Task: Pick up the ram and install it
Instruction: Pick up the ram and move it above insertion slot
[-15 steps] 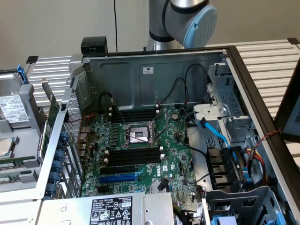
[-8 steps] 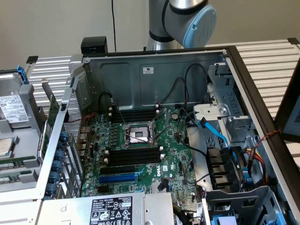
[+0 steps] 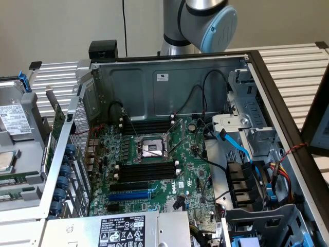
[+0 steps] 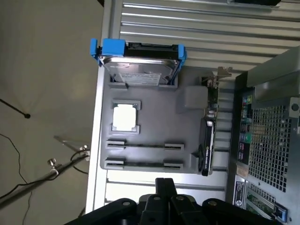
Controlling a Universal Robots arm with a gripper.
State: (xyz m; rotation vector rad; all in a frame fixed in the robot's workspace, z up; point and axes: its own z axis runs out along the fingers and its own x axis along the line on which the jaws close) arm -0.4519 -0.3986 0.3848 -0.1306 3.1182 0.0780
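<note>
- Closest to the wrist camera: gripper [image 4: 165,180], black fingers pressed together, pinching nothing.
- Just past it, on a gray tray [image 4: 150,124]: nearer ram stick [image 4: 144,164], standing on its thin edge between two gray holders.
- One row farther: second ram stick [image 4: 144,146], set the same way, near the first but not touching it.
- Farther along the tray: square chip [image 4: 125,117], then hard drive [image 4: 140,70] in a blue frame.
- Right beside the tray: open computer case [image 4: 274,140].
- In the exterior view, inside the case, going back from 6 o'clock: blue slot [image 3: 128,196], then long black slots [image 3: 146,172] with white end clips, empty, then chip socket [image 3: 151,148] near the middle.
- Far back at 12 o'clock: robot arm [image 3: 205,23], gray with a light blue cap.
- Over at 9 o'clock, outside the case: the tray again.
</note>
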